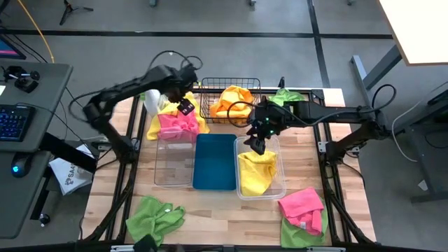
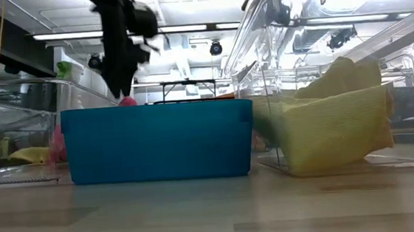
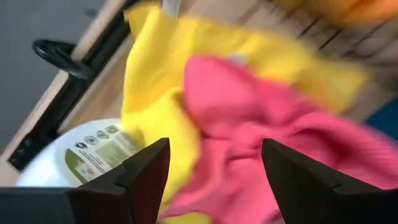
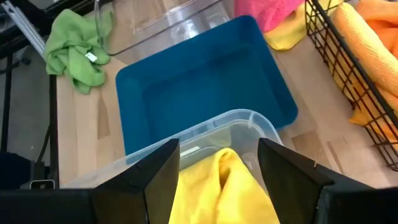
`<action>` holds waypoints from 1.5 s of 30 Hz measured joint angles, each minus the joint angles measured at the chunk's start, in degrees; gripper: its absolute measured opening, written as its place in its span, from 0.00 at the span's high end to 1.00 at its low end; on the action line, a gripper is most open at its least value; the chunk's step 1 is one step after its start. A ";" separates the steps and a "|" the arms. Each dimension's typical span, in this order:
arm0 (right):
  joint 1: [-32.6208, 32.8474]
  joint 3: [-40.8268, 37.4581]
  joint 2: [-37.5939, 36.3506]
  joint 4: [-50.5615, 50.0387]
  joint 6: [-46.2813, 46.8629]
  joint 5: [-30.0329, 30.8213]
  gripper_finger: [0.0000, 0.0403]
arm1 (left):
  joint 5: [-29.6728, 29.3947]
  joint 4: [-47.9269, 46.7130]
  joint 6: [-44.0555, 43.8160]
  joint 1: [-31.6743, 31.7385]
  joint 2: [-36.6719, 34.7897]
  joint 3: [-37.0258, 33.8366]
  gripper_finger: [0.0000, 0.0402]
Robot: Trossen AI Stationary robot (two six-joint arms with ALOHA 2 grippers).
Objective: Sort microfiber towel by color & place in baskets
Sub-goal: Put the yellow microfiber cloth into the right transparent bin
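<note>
The left gripper (image 1: 183, 105) hovers with fingers spread over the pink towel (image 1: 176, 124), which lies on a yellow towel (image 1: 155, 127) at the left clear tub (image 1: 173, 161). It should pinch only the pink cloth. The right gripper (image 1: 256, 143), also spread, hangs above the right clear tub (image 1: 280, 183).

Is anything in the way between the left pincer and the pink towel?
Nothing visible is. The left pincer hangs open right over the pink towel, which lies on top of a yellow towel at the far end of the clear tub.
</note>
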 joint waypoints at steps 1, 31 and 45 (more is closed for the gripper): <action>-0.08 0.00 0.00 0.00 0.02 0.00 0.48 | -0.24 -1.41 1.77 0.80 2.28 0.71 0.40; -0.01 0.00 0.00 1.38 0.00 2.43 0.48 | 5.08 -0.61 10.84 10.60 14.33 -2.59 0.55; -0.01 0.00 -0.02 3.37 0.00 2.24 0.48 | 4.68 -3.80 7.77 8.77 -1.14 7.95 1.00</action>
